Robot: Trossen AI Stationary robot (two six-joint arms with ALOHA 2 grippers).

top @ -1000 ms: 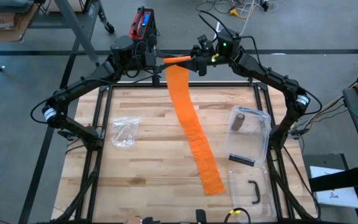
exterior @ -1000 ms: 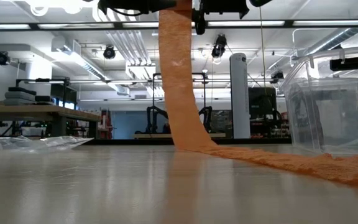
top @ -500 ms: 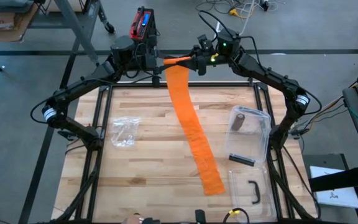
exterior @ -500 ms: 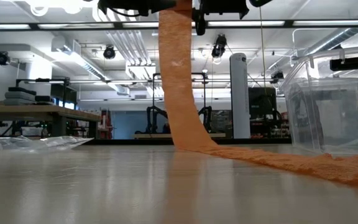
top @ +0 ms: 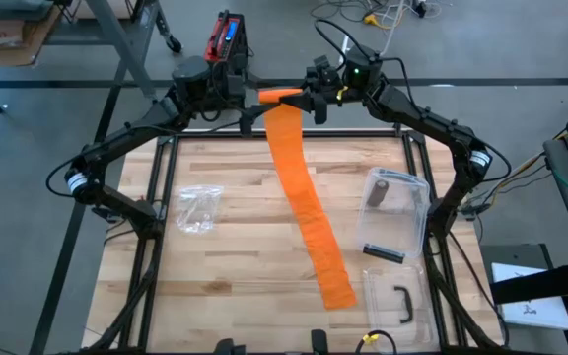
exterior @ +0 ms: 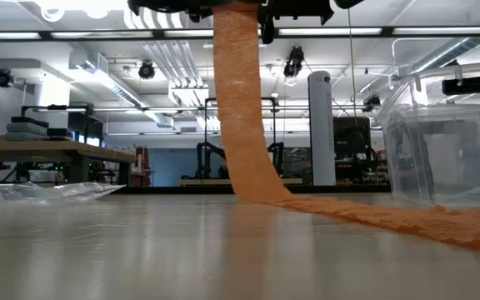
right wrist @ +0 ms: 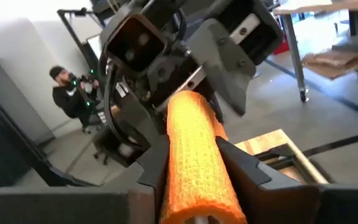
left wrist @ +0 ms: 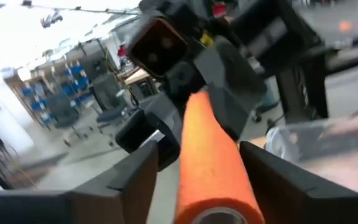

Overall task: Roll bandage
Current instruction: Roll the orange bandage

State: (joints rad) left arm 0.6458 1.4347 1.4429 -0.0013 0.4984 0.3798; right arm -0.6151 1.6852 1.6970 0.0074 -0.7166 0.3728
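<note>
An orange bandage roll is held level, high above the table's far edge, between my two grippers. From it a long orange strip hangs down, and its lower part lies slantwise on the table as far as its free end. My right gripper is shut on the roll's right end. My left gripper is open, with its fingers on either side of the roll's left end. My right gripper pinches the roll's right end between its two fingers. It comes in level from the table's right side, fingers lying along the roll. The roll stays level and clear of the table, and the strip hangs slack below it. My left gripper's fingers flank the roll's other end. I cannot tell whether they touch it.
A crumpled clear plastic bag lies on the left of the table. A clear container with dark items and its lid stand on the right. A red device sits beyond the far edge. A person sits in the room.
My left gripper has rolled about its own axis and opened off the roll's left end. My right gripper has shut on the right end. Both hands stayed in place. The roll stays up, and the strip still hangs to the table.
</note>
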